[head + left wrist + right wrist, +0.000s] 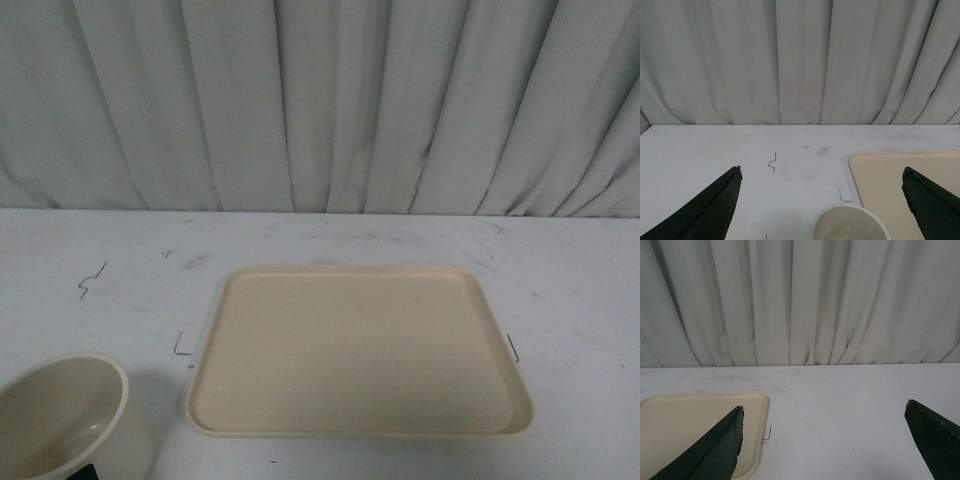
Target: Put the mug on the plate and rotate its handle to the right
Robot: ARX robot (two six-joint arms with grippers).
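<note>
The cream-white mug (65, 420) stands upright on the white table at the front left, left of the plate. A black bit shows at its lower edge; the handle is otherwise hidden. The beige plate (360, 350) lies empty in the middle. In the left wrist view the mug's rim (850, 225) sits between the spread black fingers, near the plate's corner (910, 185). My left gripper (822, 170) is open above and on the near side of the mug. My right gripper (825, 410) is open over bare table to the right of the plate (695, 425). Neither arm shows in the front view.
A grey-white curtain (320, 100) hangs along the table's far edge. Small dark pen marks lie on the table (92, 280) left of the plate and at its sides (182, 345).
</note>
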